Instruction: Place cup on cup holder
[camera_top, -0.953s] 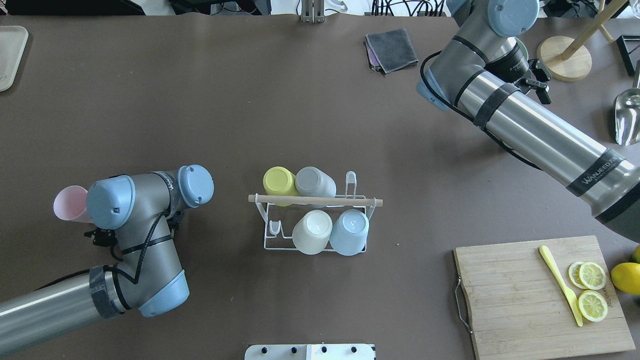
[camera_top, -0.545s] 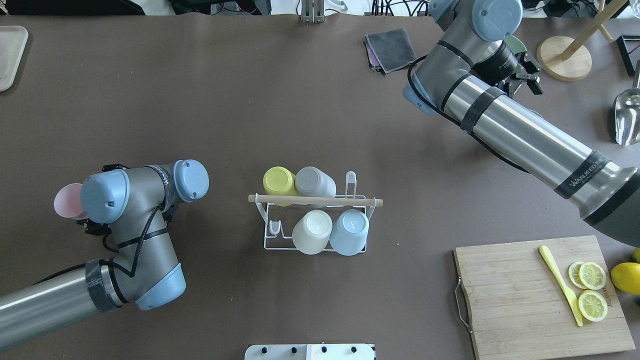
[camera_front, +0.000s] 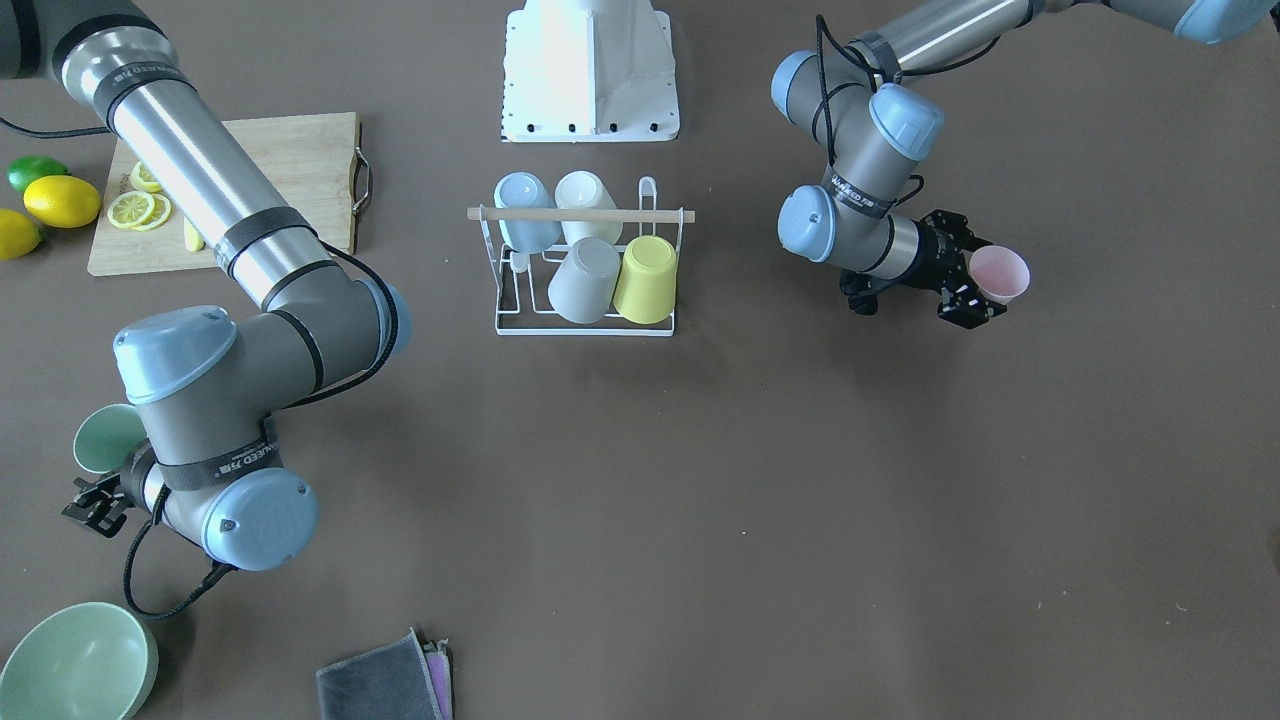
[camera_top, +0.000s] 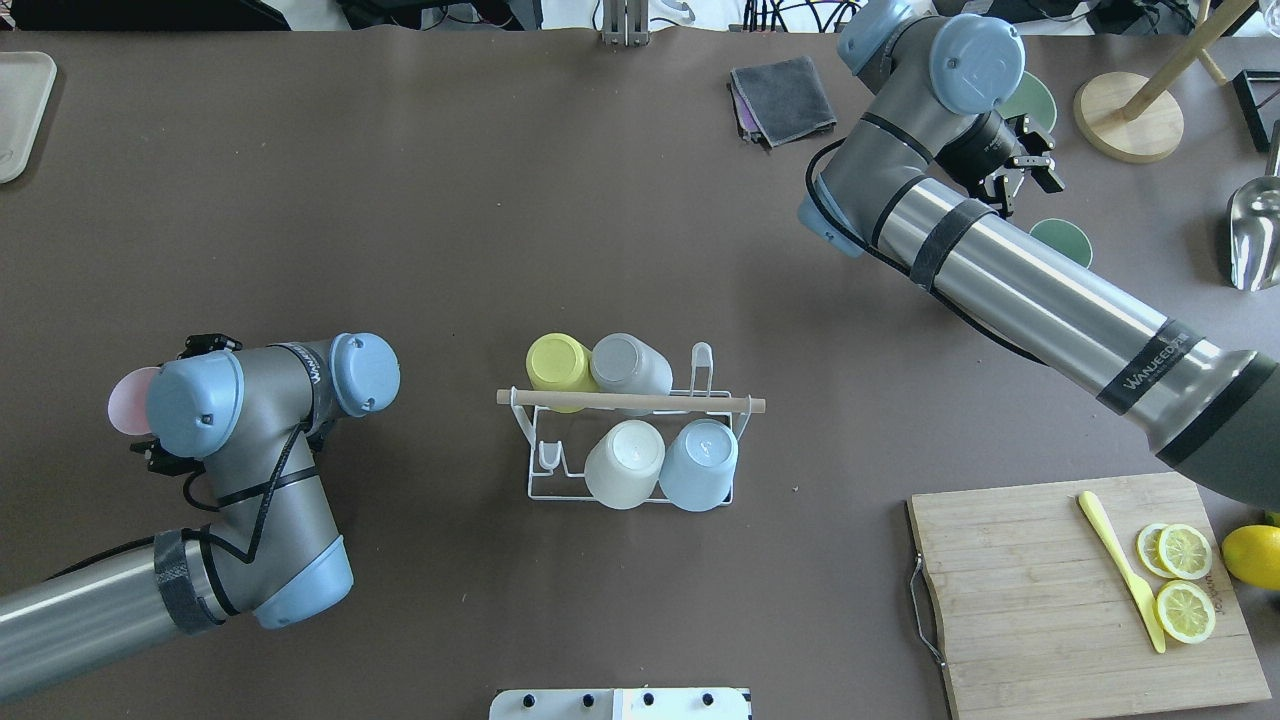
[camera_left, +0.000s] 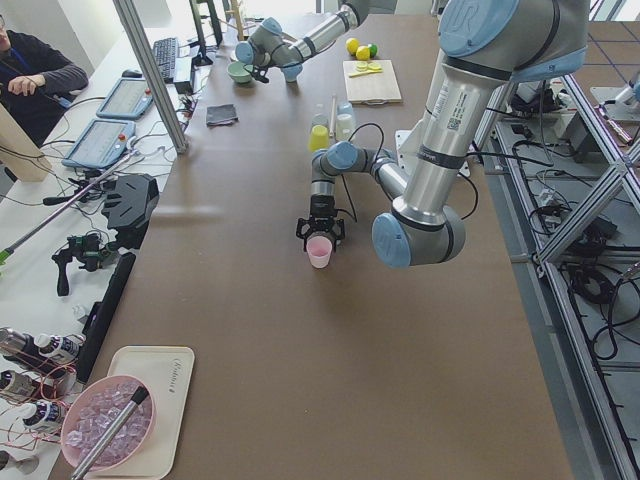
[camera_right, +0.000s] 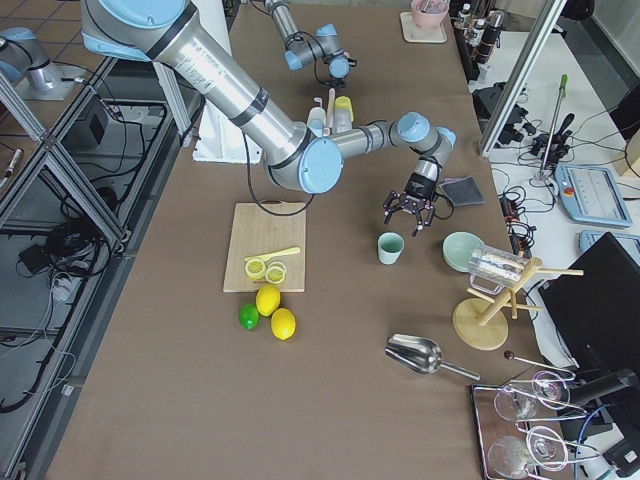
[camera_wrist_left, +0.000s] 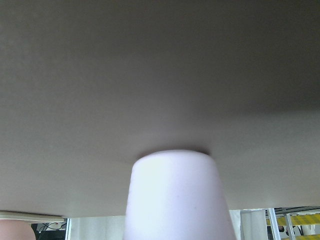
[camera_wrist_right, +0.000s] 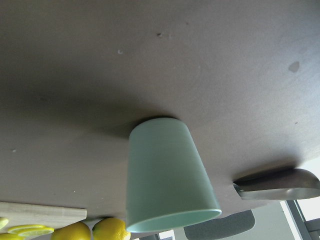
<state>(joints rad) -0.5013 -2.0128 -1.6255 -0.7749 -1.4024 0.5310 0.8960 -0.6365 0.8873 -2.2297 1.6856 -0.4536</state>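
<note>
"WANJEED" in white on the black strap round the right arm

White wire cup holder, pink cup, mint-green cup

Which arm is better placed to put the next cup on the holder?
Left. Its tool is at the pink cup, centred in its wrist view. The right tool is lined up with but still short of the green cup. The cup holder has free prongs.
</note>
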